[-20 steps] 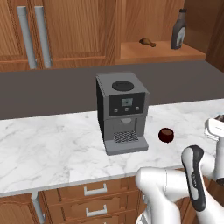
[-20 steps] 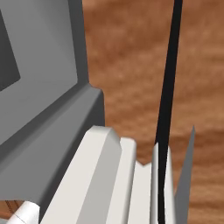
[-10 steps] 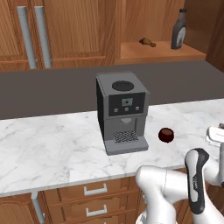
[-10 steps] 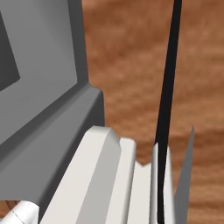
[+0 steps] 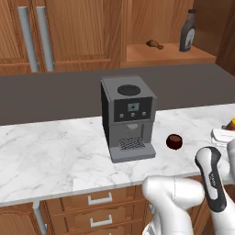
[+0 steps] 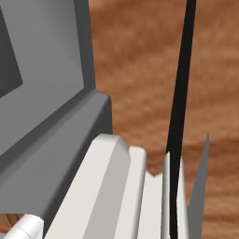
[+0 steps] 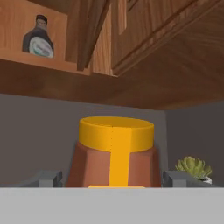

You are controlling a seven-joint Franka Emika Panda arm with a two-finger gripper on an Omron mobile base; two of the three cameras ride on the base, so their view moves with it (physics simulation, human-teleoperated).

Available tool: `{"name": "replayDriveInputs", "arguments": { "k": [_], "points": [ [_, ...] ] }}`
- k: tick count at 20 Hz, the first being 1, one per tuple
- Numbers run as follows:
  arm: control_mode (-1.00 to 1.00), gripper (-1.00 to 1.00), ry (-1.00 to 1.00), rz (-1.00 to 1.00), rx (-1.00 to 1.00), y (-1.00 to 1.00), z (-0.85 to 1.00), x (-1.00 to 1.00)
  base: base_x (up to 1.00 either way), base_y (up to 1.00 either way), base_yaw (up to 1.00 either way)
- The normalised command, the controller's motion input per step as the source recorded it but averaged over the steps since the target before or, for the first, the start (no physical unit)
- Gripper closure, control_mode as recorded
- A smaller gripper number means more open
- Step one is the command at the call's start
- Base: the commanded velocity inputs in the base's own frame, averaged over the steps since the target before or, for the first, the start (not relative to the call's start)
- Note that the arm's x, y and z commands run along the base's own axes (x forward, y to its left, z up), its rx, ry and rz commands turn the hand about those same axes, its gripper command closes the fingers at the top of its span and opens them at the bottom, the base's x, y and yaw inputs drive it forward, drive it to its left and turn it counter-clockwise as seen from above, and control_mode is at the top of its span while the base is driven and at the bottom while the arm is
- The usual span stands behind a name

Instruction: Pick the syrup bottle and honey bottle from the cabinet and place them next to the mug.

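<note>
In the hand view the honey bottle fills the lower middle of the frame, yellow cap uppermost, with the two grey fingertips standing just off its left and right sides; the gripper brackets the bottle with its jaws spread wide, and whether the pads actually press on it cannot be told. The syrup bottle stands upright in the upper left of that frame, on the cabinet shelf; a small green plant sits at lower right. In the left base view the syrup bottle is at the upper right, upright on the light floor of the cabinet, with a small brown item lying to its left on the same shelf. The mug stands on the marble counter right of centre, just beside the grey coffee machine and apart from it. A sliver of orange, the honey bottle, shows at the right edge, well right of the mug.
</note>
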Motion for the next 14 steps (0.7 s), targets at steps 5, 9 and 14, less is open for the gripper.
{"name": "replayDriveInputs", "arguments": {
  "k": [5,9,14],
  "points": [
    [-1.0,1.0,-0.04,0.1,0.02,0.2,-0.41,0.97,0.0,0.0,0.0],
    [-1.0,1.0,-0.05,0.09,0.03,0.24,-0.34,0.7,0.0,0.0,0.0],
    [-1.0,1.0,-0.02,0.02,0.0,0.01,-0.12,0.22,0.0,0.0,0.0]
  ]
}}
